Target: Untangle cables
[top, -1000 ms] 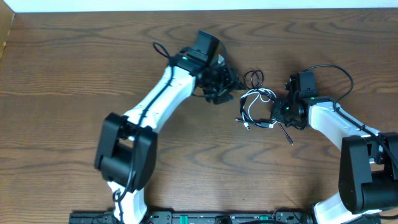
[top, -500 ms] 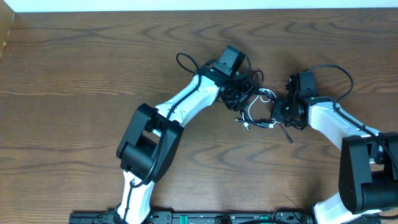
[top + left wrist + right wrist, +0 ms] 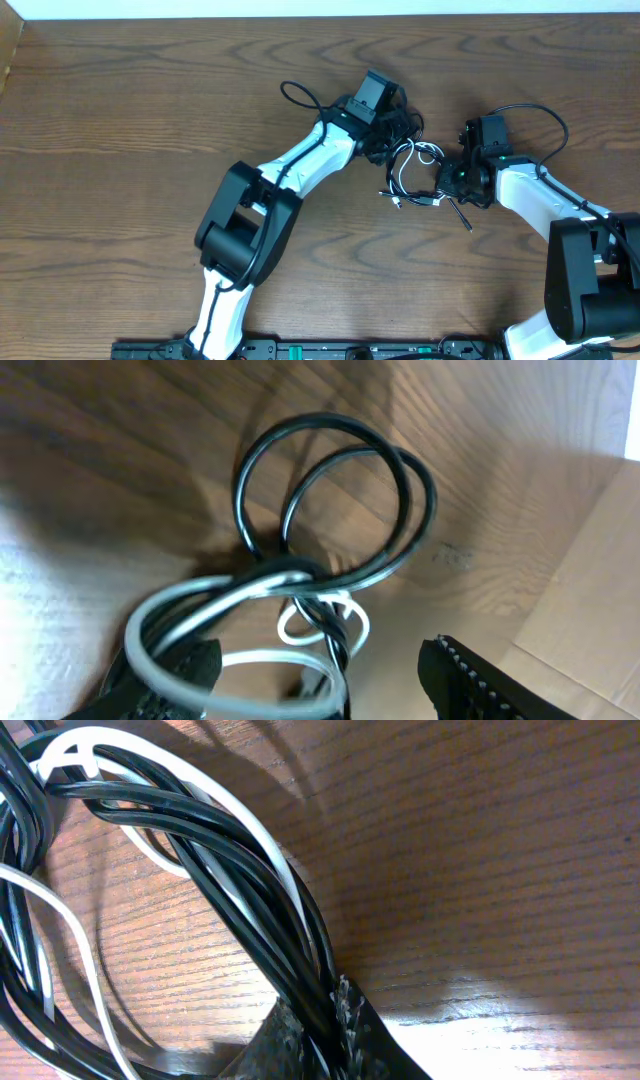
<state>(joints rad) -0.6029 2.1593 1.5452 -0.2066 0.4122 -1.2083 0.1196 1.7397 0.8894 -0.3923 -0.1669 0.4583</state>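
Over the cables point(image 3: 415, 170), left pincer point(image 3: 318, 672) has arrived, apart; right pincer point(image 3: 447, 185) clamps them.

tangled cables point(image 3: 250, 890) on wooden table point(image 3: 120, 150)

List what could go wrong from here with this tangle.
1. The right hand pinches several black strands together. Pulling may tighten the knot instead of freeing one cable.
2. The left hand stands open around both the white cable and the black loops. Closing now could grab both at once.
3. Either pull might drag the whole bundle across the table.
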